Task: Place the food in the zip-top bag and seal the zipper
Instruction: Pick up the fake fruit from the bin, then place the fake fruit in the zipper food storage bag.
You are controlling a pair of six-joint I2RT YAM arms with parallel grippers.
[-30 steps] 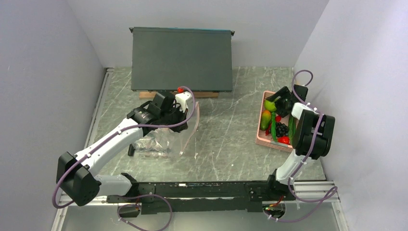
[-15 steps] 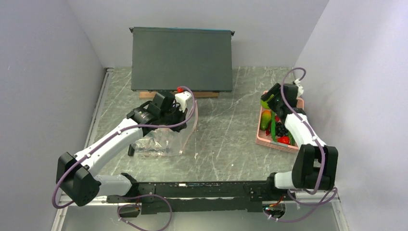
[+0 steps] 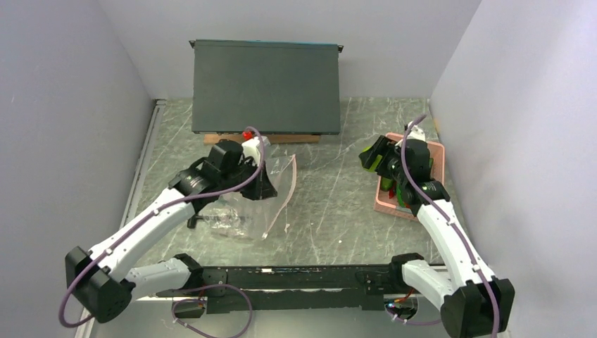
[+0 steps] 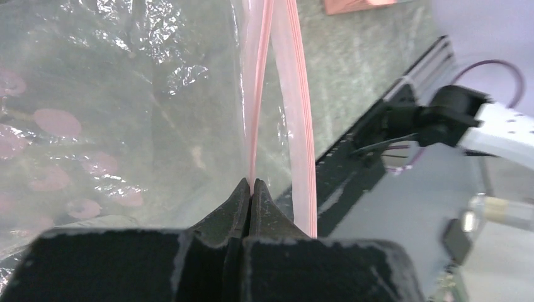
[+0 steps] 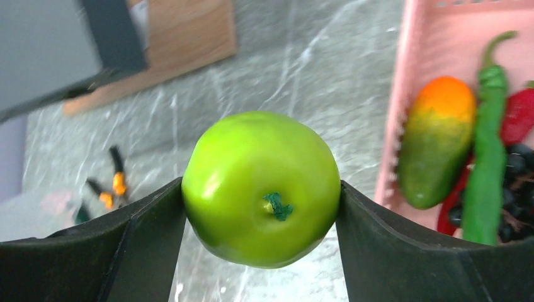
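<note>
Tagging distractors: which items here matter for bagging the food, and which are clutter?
Job: green apple in right pincer; zip-top bag; pink zipper strip pinched by left pincer; food in pink basket: orange-green fruit, green pepper, red chili.
Clutter: orange-handled tool, dark panel, wooden block.

Cut off at the right edge: pink basket [image 5: 403, 63], dark grapes [image 5: 519, 165]. Too small and blurry at lower left: tools [image 5: 116, 184].

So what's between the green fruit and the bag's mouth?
Nothing: bare table separates green fruit from the bag, per top view.
</note>
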